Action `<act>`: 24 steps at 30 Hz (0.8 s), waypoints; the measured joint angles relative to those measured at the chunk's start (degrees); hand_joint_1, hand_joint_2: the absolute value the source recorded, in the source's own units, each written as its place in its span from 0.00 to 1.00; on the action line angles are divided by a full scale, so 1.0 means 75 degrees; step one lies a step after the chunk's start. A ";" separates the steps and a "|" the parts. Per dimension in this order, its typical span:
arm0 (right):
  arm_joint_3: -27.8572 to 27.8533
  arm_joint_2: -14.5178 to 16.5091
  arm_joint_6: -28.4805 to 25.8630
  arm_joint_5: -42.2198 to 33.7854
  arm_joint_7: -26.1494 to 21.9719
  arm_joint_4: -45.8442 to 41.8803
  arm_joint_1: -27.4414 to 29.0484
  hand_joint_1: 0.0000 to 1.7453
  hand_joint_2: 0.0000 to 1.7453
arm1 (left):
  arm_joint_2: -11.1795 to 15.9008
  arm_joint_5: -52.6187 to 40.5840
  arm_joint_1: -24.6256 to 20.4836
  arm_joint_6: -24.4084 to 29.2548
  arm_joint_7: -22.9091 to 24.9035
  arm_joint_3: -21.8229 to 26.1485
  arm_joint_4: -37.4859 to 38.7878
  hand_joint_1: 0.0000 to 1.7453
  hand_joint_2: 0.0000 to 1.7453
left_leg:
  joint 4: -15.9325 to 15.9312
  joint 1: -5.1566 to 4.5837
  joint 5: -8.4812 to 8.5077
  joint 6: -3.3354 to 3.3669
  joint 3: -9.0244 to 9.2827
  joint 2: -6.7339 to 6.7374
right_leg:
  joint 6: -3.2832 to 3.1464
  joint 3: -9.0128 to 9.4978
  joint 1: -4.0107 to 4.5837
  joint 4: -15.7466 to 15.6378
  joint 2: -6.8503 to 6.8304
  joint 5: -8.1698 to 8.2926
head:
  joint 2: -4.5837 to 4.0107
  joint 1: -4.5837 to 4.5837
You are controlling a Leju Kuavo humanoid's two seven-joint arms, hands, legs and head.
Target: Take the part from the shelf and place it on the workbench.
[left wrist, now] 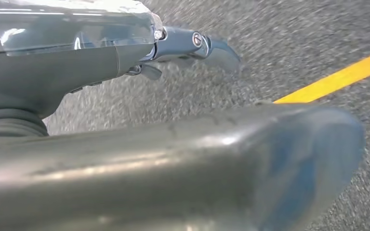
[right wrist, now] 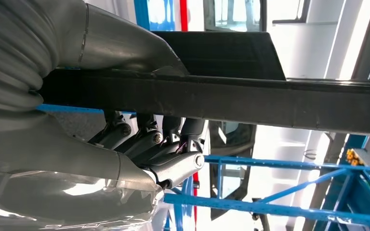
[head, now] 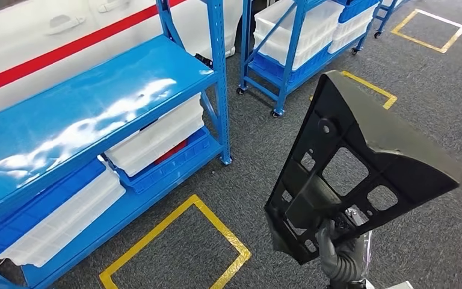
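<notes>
Nearest to us, our right hand (head: 341, 253) grips the black part (head: 349, 168) by its lower edge, and the right wrist view shows why it sits steady: the dark fingers (right wrist: 149, 142) curl up under the part's flat bar (right wrist: 221, 98) while the thick thumb bears on it from the other side. Held this way the part stands up in front of our chest, its broad end tilted away and to the right, well above the grey floor (head: 433, 102). We judge that the low grip keeps the cut-out panel out of the way of our legs as we carry it.

Our left hand (left wrist: 183, 45) hangs at our side over the carpet, near a yellow floor line (left wrist: 337, 79). One finger reaches forward with nothing in it, but we cannot tell how the others lie.

Further out on our left stands the blue shelf (head: 96, 102) with white bins (head: 156, 135) on its lower levels, and the part is already well clear of it. Beyond it are a second blue rack (head: 301, 42) and a white vehicle side with a red stripe (head: 66, 51). No table is in sight, so we judge the carrying step is in hand and the placing is not yet done
</notes>
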 joint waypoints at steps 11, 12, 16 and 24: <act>0.0240 0.0120 0.0098 0.0109 0.0064 0.0534 -0.0331 1.00 1.00 | -0.0081 0.0141 -0.0041 0.0134 0.0295 0.0185 0.0000 0.00 0.00 | -0.0211 0.0114 0.0185 -0.0122 -0.0087 0.1154 | 0.0469 -0.0449 -0.0213 0.1045 -0.1057 -0.0440 | 0.0001 0.0004; 0.0249 0.0138 0.0098 0.0125 0.0071 0.0566 -0.0348 1.00 1.00 | -0.0086 0.0129 -0.0049 0.0149 0.0309 0.0186 0.0000 0.00 0.00 | -0.0148 0.0113 0.0145 -0.0178 -0.0109 0.1231 | 0.0467 -0.0186 -0.0212 0.0579 -0.1224 -0.0292 | 0.0001 0.0004; 0.0281 0.0203 0.0092 0.0145 0.0069 0.0630 -0.0373 1.00 1.00 | -0.0095 0.0045 -0.0077 0.0169 0.0322 0.0184 0.0000 0.00 0.00 | -0.0019 0.0104 0.0053 -0.0381 -0.0105 0.1485 | 0.0213 0.0029 -0.0135 0.0097 -0.1257 -0.0183 | 0.0001 0.0002; 0.0367 0.0232 0.0028 0.0126 -0.0069 0.0707 -0.0298 1.00 1.00 | -0.0101 -0.0023 -0.0023 0.0324 0.0134 0.0184 0.0000 0.00 0.00 | 0.2219 0.0199 -0.1088 -0.0471 -0.1027 0.0638 | -0.0056 -0.0158 -0.0076 0.0070 -0.0509 0.0009 | 0.0000 0.0001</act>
